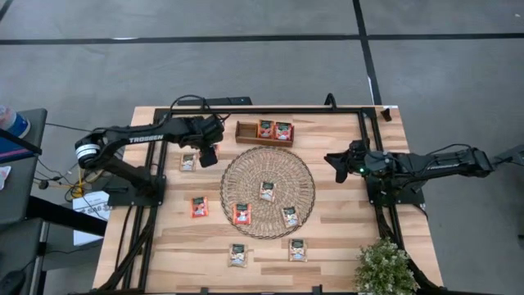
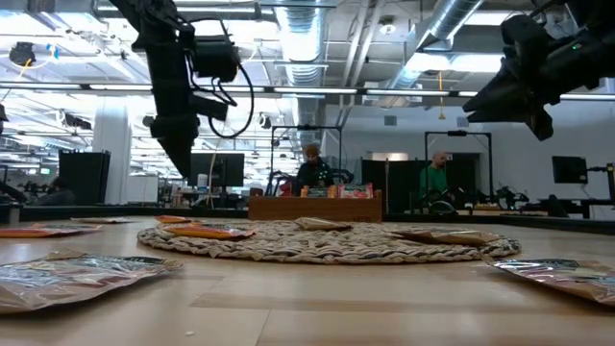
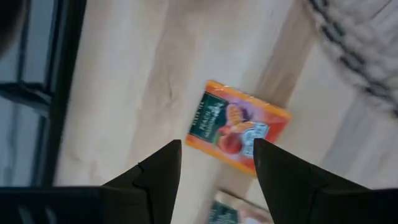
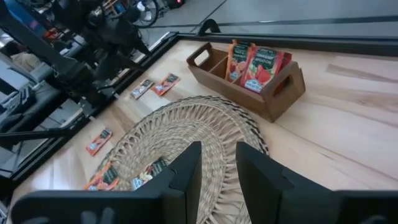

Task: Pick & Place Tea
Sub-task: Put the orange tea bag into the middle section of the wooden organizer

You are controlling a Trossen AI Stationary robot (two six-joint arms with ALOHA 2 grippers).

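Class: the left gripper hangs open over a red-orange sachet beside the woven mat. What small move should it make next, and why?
Probably lower straight down. The left gripper is open and above the red-orange sachet, which lies flat on the table, not yet gripped.

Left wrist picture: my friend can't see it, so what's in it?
The left gripper hangs open above a red-orange tea packet lying flat on the pale wooden table. A second packet peeks in nearby, and the edge of a woven mat shows in one corner.
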